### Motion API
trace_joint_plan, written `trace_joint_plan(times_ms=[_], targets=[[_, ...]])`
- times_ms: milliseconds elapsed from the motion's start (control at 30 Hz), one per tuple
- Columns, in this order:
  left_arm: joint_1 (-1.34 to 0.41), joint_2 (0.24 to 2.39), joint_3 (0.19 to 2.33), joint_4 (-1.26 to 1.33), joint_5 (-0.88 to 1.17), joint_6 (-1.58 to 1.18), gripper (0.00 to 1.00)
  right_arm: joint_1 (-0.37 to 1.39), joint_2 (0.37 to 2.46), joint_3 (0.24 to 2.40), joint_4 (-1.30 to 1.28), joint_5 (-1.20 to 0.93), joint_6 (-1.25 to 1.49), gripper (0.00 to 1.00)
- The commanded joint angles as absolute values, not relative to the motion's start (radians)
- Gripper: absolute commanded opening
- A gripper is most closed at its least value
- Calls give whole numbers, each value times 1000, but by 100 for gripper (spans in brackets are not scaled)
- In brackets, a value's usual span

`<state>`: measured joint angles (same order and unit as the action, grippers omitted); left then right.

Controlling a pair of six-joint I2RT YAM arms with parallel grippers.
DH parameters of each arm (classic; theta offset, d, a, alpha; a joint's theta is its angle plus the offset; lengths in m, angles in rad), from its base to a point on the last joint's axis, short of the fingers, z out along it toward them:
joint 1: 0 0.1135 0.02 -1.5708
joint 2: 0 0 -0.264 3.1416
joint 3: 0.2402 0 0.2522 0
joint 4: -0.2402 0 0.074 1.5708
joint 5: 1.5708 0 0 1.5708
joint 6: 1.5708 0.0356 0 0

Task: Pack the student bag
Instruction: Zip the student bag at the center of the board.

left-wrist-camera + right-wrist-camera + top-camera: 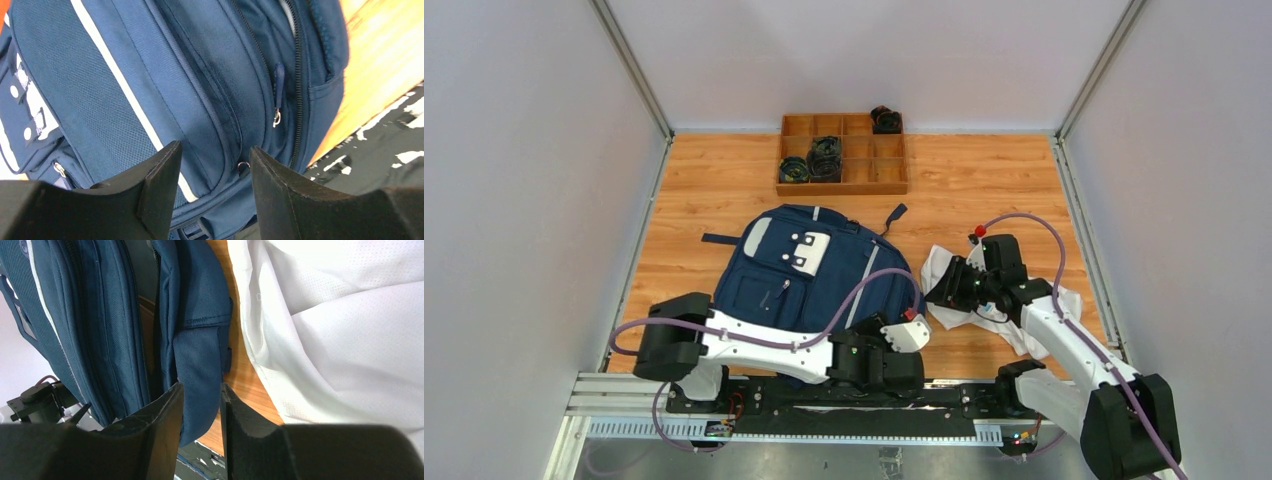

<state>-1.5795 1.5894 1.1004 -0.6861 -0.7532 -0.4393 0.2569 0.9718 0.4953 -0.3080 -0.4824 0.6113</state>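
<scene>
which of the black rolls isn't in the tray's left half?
The roll in the wooden tray's back right corner compartment; the other three sit together at the left.

A wooden table (984, 180) with orange-brown boards fills the floor of a small booth. Plain white walls (514, 200) stand at nine, twelve and three o'clock. Grey metal posts (636, 70) run up the far corners. The light is soft and even.

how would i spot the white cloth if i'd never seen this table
Start at the wooden table and find the big navy backpack lying in its middle. Just to the backpack's right, under the right arm's pincer, lies the crumpled white cloth. It is the only white, soft thing on the table.
</scene>
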Motion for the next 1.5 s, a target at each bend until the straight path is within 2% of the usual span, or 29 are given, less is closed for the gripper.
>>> trace_joint_plan(times_ms=[0, 133, 200, 233, 267, 467, 600, 700, 833, 933, 1000, 1100, 1167, 1300, 1467], targets=[[-1582, 1694, 1141, -774, -871, -511, 56, 242, 982, 521, -321, -515, 580, 38], [-1582, 1753, 1204, -873, -937, -582, 42, 244, 971, 546, -366, -526, 550, 39], [-1578, 1726, 1215, -891, -962, -606, 20, 249, 938, 547, -370, -544, 549, 40], [-1572, 1701, 1217, -897, -964, -633, 6, 260, 915, 538, -350, -572, 554, 41], [-1558, 1670, 1220, -900, -944, -652, 0, 280, 888, 529, -341, -579, 566, 42], [-1460, 1409, 1122, -740, -767, -571, 0, 432, 832, 520, -343, -515, 650, 44], [-1396, 1261, 988, -585, -637, -570, 0, 480, 859, 443, -183, -593, 835, 43], [-1370, 1180, 906, -525, -589, -598, 0, 507, 861, 412, -109, -606, 951, 42], [-1364, 1136, 869, -493, -573, -615, 0, 520, 835, 425, -122, -595, 957, 42], [-1364, 1149, 871, -494, -560, -607, 0, 528, 821, 443, -95, -636, 882, 41], [-1364, 1164, 885, -511, -565, -602, 0, 545, 817, 468, -69, -700, 729, 41], [-1362, 1168, 900, -526, -575, -592, 0, 571, 852, 569, -270, -662, 426, 42], [-1359, 1160, 900, -525, -573, -591, 0, 594, 884, 600, -333, -609, 318, 42], [-1348, 1139, 890, -523, -570, -604, 0, 675, 903, 577, -257, -624, 255, 50], [-1330, 1098, 868, -517, -557, -624, 0, 745, 932, 570, -211, -592, 239, 52]])
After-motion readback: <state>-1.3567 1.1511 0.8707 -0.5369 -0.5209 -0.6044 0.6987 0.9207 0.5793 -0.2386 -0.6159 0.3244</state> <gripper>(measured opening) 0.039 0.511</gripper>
